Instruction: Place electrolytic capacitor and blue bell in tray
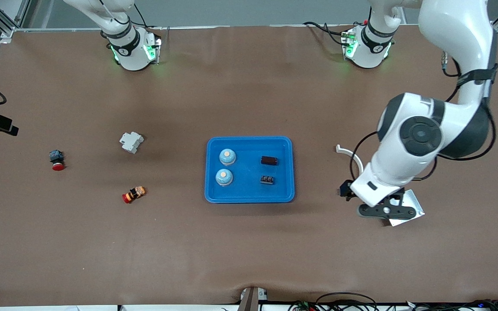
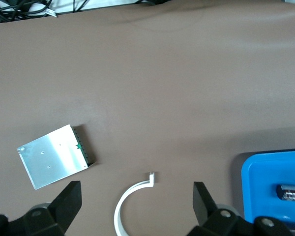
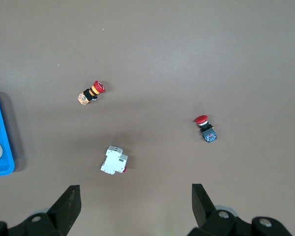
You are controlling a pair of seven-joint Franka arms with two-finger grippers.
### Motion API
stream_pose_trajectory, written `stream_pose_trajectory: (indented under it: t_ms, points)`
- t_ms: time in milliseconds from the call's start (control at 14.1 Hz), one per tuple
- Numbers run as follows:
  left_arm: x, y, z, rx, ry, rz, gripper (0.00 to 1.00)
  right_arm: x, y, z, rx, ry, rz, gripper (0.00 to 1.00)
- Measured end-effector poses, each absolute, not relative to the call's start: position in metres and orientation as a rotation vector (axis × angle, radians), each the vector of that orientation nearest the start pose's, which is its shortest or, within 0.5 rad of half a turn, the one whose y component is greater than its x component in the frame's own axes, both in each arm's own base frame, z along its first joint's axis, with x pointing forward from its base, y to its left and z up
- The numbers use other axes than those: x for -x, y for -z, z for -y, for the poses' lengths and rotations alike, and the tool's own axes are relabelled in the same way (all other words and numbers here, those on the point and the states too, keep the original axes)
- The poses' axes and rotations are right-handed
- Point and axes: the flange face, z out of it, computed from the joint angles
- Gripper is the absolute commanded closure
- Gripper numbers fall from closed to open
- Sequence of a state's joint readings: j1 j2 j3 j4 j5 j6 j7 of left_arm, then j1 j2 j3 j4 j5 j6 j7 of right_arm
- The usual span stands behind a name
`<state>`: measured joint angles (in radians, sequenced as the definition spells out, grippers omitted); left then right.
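Both blue bells sit in the tray, well apart from both grippers' spread, empty fingers.

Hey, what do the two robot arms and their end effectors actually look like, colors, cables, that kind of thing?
Both arms are glossy white with dark grey to black joint caps. Each base wears a black band and glows green. The left arm has black cables looped along it and a round dark cap on its elbow. The left end effector and right end effector each have two black, wedge-shaped fingers.

Glossy white arms, dark-grey joint caps, black cables, apparently green-lit bases.
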<state>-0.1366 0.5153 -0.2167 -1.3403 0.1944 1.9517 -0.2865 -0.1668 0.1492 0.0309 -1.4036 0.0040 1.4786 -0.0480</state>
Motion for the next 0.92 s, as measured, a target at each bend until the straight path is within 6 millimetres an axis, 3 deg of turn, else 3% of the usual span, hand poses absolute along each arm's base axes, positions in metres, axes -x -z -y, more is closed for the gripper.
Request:
stream_pose_trajectory:
  t_ms: [283, 921]
  points:
    - [-0.682, -0.490, 0.168, 3.102, 0.210, -0.129, 0.00, -0.585, -0.609, 0.081, 3.121, -0.114, -0.137, 0.00]
    - [-0.641, -0.564, 0.145, 3.125, 0.115, -0.113, 0.00, -0.586, -0.609, 0.077, 3.118, -0.115, -0.126, 0.00]
